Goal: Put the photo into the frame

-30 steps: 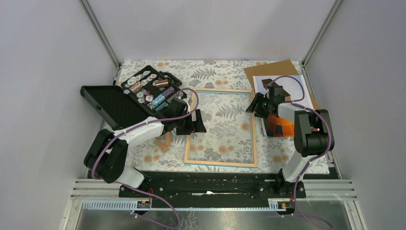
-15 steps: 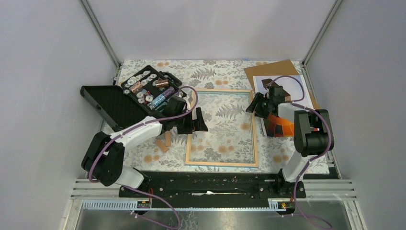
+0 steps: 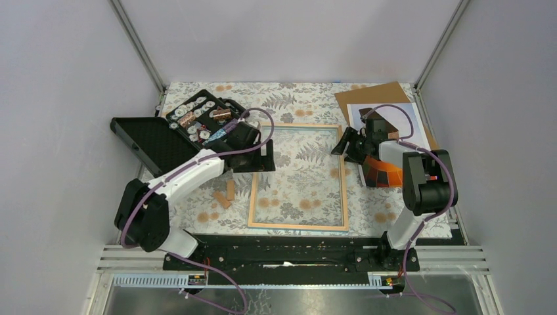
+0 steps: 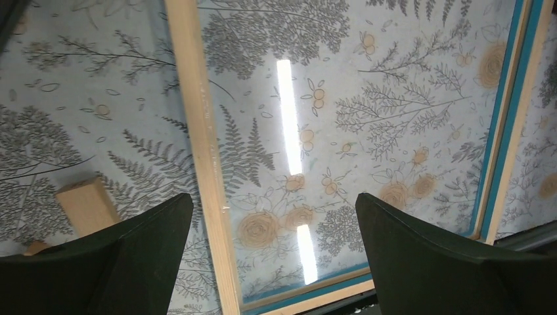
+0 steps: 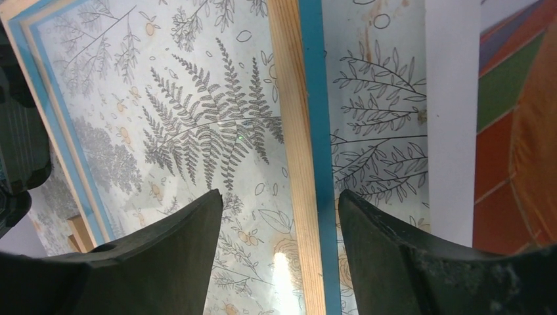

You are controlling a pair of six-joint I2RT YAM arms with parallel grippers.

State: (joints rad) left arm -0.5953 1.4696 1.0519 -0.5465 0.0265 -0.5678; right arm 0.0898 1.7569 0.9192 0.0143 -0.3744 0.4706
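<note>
The frame (image 3: 297, 227) lies flat in the middle of the table, light wood rim up, clear pane over the floral cloth. Its blue edge (image 5: 312, 98) shows beside the wood. The photo (image 3: 386, 173), an orange-red balloon print with a white border (image 5: 449, 98), lies just right of the frame, partly under my right arm. My left gripper (image 3: 261, 157) (image 4: 274, 197) hangs open above the frame's left rim (image 4: 197, 131), holding nothing. My right gripper (image 3: 343, 144) (image 5: 279, 193) is open, its fingers either side of the right rim (image 5: 289, 131) with gaps showing.
An open black case (image 3: 203, 121) of small parts sits at the back left, its lid (image 3: 148, 141) lying flat. Small wooden blocks (image 3: 226, 192) (image 4: 85, 205) lie left of the frame. A brown backing board (image 3: 378, 94) lies under the photo's far end. Grey walls enclose the table.
The frame has slid slightly left. My left gripper moved toward the far side along the left rim. My right gripper's fingers have spread wider around the right rim.
</note>
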